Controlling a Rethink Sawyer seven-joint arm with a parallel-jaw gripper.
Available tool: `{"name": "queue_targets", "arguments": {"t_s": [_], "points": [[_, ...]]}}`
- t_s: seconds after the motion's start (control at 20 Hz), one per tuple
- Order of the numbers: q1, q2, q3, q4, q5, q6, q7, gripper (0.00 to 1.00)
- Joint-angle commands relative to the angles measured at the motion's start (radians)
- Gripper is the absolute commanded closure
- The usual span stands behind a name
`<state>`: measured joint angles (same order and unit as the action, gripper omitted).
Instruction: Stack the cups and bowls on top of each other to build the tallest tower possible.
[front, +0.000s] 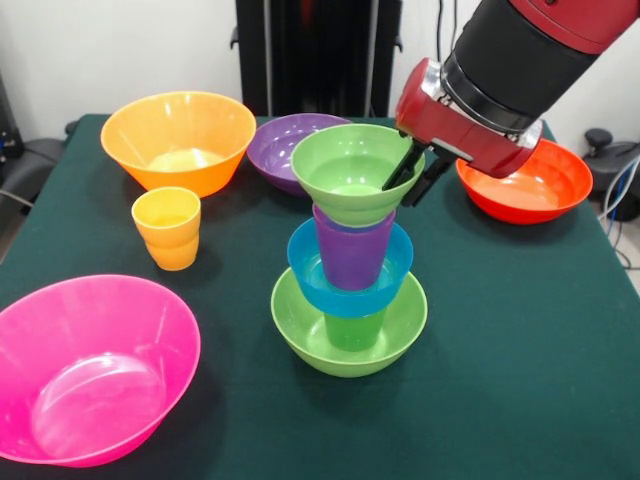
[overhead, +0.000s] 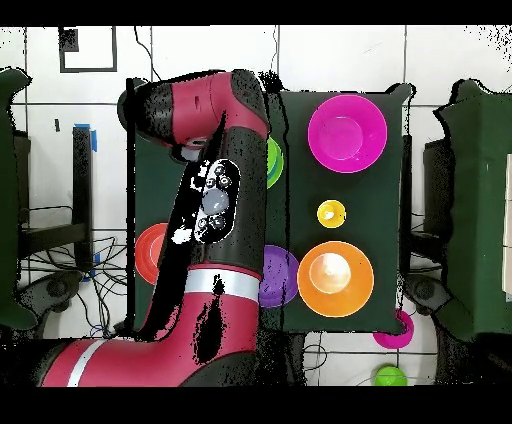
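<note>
Nearest the camera in the front view, the large pink bowl (front: 90, 370) sits at the table's (front: 520, 380) near left corner. Just past it, toward the middle of the table, stands the tower (front: 350, 260): a lime-green bowl (front: 349, 335) at the bottom, a green cup (front: 355, 330) inside it, a blue bowl (front: 350, 275) on that, a purple cup (front: 353, 250) rising out of the blue bowl, and a small green bowl (front: 350, 172) on top. The yellow-orange cup (front: 167, 228) stands alone to the left of the tower.

The gripper (front: 413, 175) reaches down from the upper right, its dark fingers (front: 403, 168) straddling the right rim of the top green bowl, one inside and one outside, pinching it.

Farther back, the large orange bowl (front: 178, 140) sits near the far left corner, the purple bowl (front: 290, 145) beside it at the far edge, and the red-orange bowl (front: 530, 185) toward the far right.

In the overhead view the arm (overhead: 215, 200) covers most of the tower.
</note>
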<state>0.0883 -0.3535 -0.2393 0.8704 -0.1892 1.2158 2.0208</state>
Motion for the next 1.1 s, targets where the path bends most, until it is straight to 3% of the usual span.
{"name": "queue_targets", "arguments": {"t_s": [0.05, 1.1], "points": [[0.011, 0.004, 0.113, 0.097, -0.032, -0.086, -0.096, 1.0], [0.022, -0.007, 0.096, 0.1, -0.028, -0.008, -0.106, 1.0]]}}
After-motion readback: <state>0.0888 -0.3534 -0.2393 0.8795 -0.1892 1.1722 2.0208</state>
